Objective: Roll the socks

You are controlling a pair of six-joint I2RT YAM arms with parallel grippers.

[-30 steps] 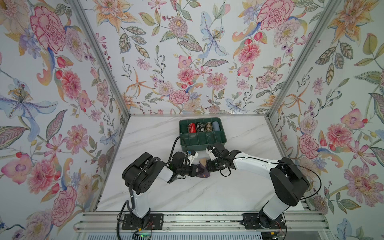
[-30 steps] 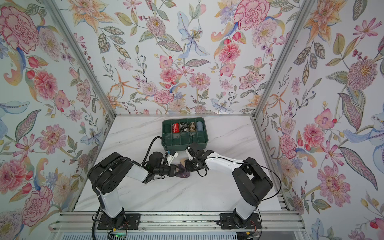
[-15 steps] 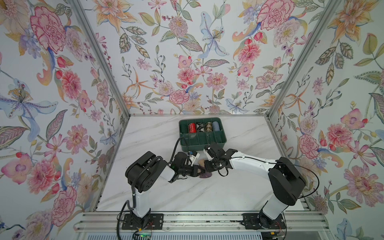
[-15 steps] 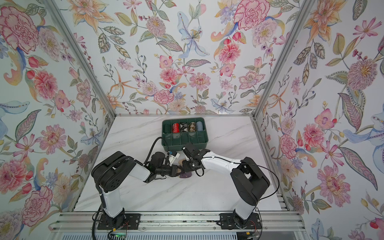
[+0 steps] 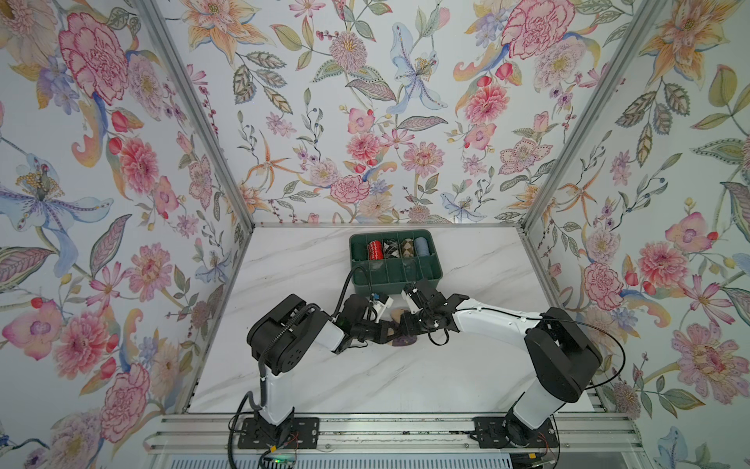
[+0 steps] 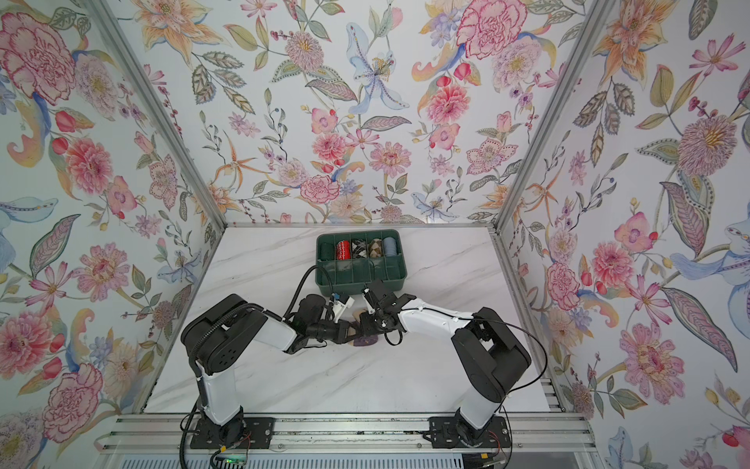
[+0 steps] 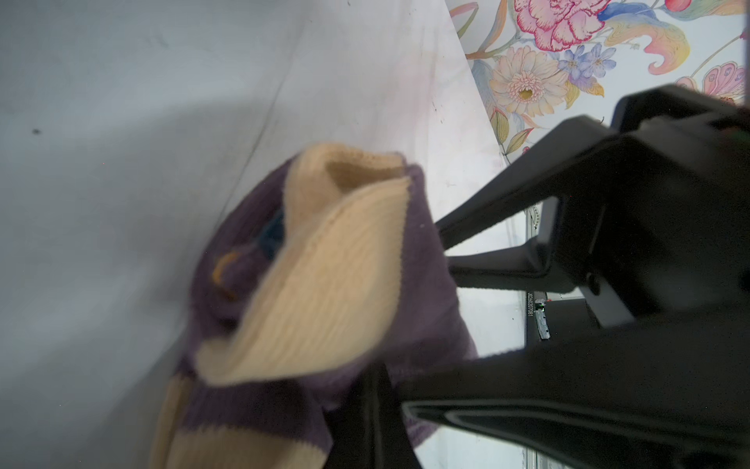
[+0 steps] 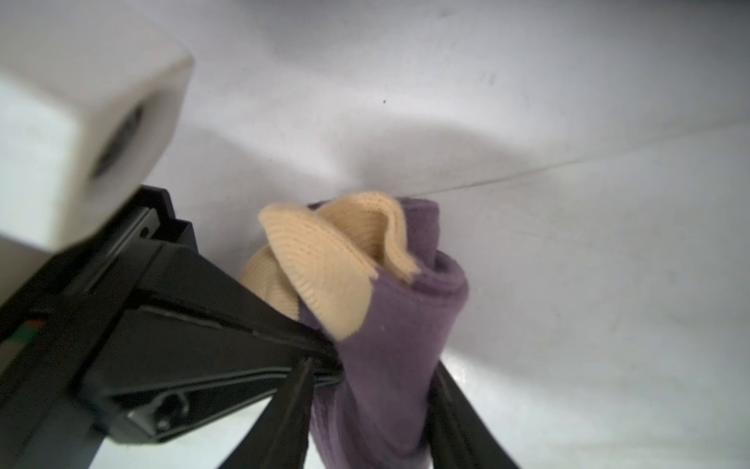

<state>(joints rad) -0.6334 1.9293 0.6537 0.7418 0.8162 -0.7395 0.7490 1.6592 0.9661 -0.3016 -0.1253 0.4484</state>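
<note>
- Right now I count two grippers, both mine, meeting tip to tip around the middle of the desk (image 5: 365, 377).
- My left gripper (image 5: 387, 329) is clamped tight on the socks (image 5: 404, 341). The right wrist view shows its fingertips pinching the purple fabric (image 8: 324, 357).
- My right gripper (image 5: 406, 325) stands partly open, with one finger on each side of the bundle (image 8: 385, 325). I cannot tell whether those fingers press the cloth.
- Socks: one bundle, dusty purple and ribbed, with tan toe pieces folded over at its end (image 7: 324, 284). A touch of navy and orange shows inside a fold. I cannot count the separate socks in it.
- The bundle sits between my two grippers, just on the near side of the tray. In both top views a purple edge shows below the fingertips (image 6: 367, 342). I cannot tell whether the rest is lifted off the desk.
- One dark green divided tray (image 5: 395, 284) stands toward the far side of the desk, roughly centred.
- Five rolls stand in the tray's far row. From left to right they are a dark green one, a red patterned one (image 5: 375, 249), a black-and-white diamond one (image 5: 390, 248), a brown diamond one (image 5: 407, 247) and a light-blue one (image 5: 422, 245).
- One black cable (image 5: 345, 284) loops from my left wrist up past the tray's left corner.
- The desk is white marble-look with faint grey veins.
- An aluminium rail (image 5: 385, 430) along the near edge carries both arm bases.
- Three walls close in the left, far and right sides, all papered with large pink, orange and blue flowers (image 5: 365, 122).
</note>
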